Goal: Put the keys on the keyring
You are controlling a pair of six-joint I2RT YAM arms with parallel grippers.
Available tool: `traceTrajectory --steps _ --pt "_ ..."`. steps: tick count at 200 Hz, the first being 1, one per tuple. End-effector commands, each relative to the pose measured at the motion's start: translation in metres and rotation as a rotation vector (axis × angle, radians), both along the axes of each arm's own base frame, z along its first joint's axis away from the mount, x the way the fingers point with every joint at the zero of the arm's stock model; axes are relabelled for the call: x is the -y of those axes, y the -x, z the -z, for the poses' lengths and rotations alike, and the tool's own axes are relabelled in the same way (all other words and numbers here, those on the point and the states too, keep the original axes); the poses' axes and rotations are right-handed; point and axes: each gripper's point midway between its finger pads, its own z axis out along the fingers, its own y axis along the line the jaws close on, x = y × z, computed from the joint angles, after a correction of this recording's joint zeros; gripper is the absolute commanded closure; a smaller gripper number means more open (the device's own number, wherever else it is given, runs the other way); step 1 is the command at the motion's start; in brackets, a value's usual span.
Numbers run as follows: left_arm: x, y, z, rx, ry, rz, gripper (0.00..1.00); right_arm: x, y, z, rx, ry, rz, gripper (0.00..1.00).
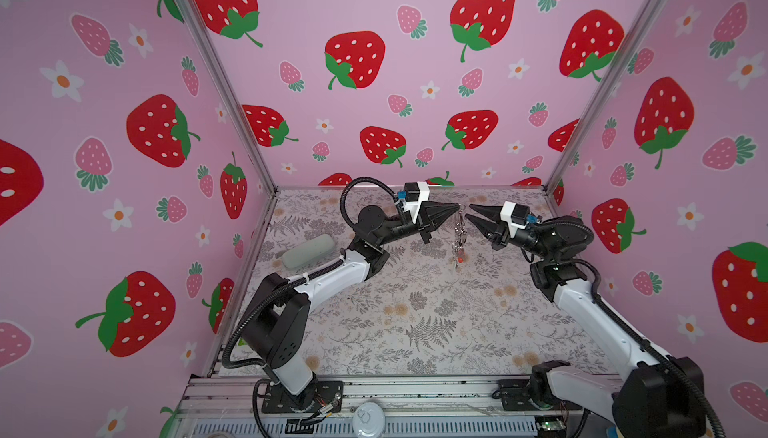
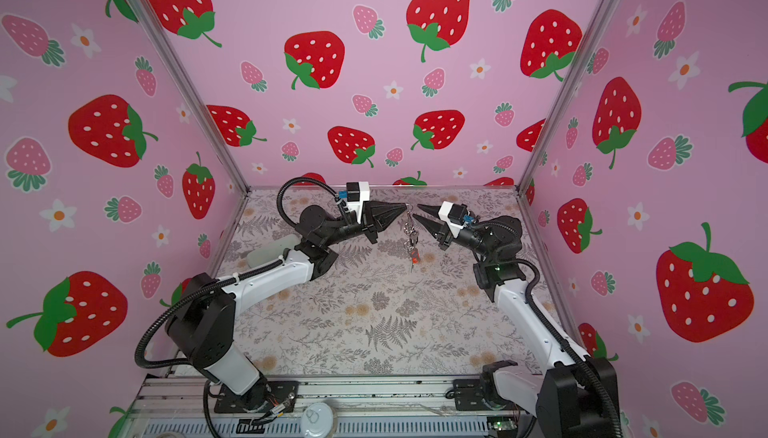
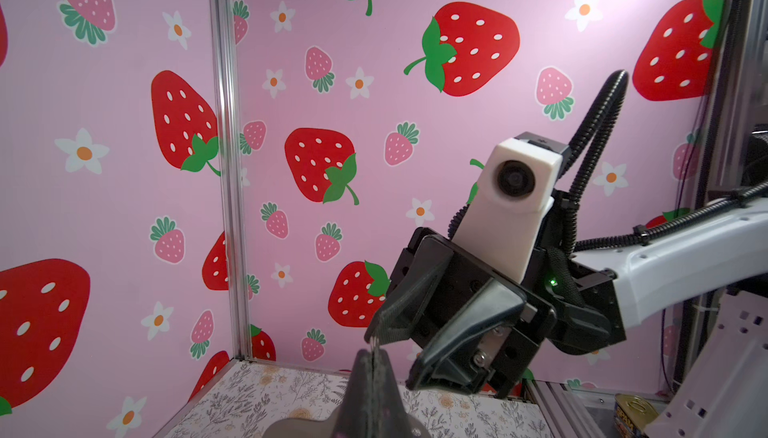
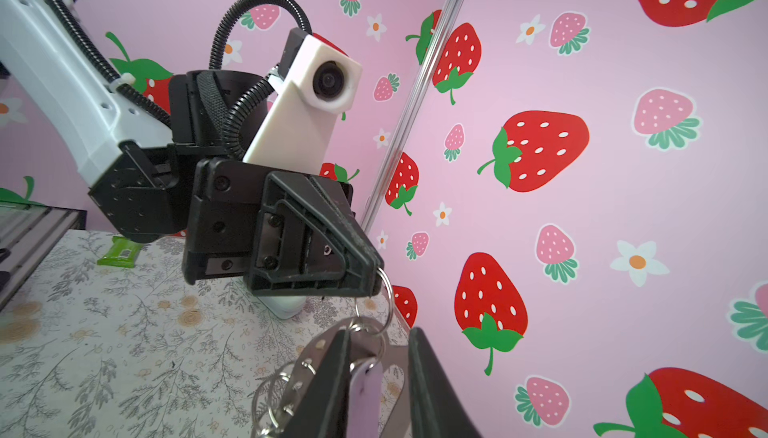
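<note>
My left gripper point(image 1: 456, 207) is held up above the table's far middle, shut on the thin silver keyring point(image 4: 387, 290). From the ring a chain and the keys point(image 1: 458, 234) hang straight down, with a red tag point(image 1: 460, 256) lowest. In the right wrist view a taupe strap point(image 4: 320, 346) with rivets hangs behind my fingers. My right gripper point(image 1: 468, 211) faces the left one from close by and is open. A lilac key tag point(image 4: 365, 390) hangs just beyond its fingertips point(image 4: 432, 377), touching neither of them. Both top views show the same pairing, keys point(image 2: 409, 234) hanging between the tips.
A pale grey-green oblong case point(image 1: 308, 251) lies at the table's left edge, behind the left arm. A green packet point(image 4: 120, 252) lies near the left arm's base. A tin can point(image 1: 370, 415) sits on the front rail. Pink strawberry walls close three sides.
</note>
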Motion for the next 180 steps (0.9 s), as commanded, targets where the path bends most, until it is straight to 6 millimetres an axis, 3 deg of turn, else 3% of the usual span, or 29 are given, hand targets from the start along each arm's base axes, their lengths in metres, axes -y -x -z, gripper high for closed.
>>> traceTrajectory --steps 1,89,180 --pt "-0.007 0.014 -0.035 0.106 0.063 0.032 1.00 -0.002 0.014 -0.018 0.014 -0.023 -0.080 0.76" --pt "-0.001 0.020 -0.029 0.122 0.018 0.082 1.00 -0.005 0.009 -0.010 -0.033 -0.007 -0.102 0.76" --pt "0.000 0.023 -0.025 0.152 -0.010 0.082 1.00 -0.009 0.006 -0.003 -0.070 0.028 -0.120 0.87"
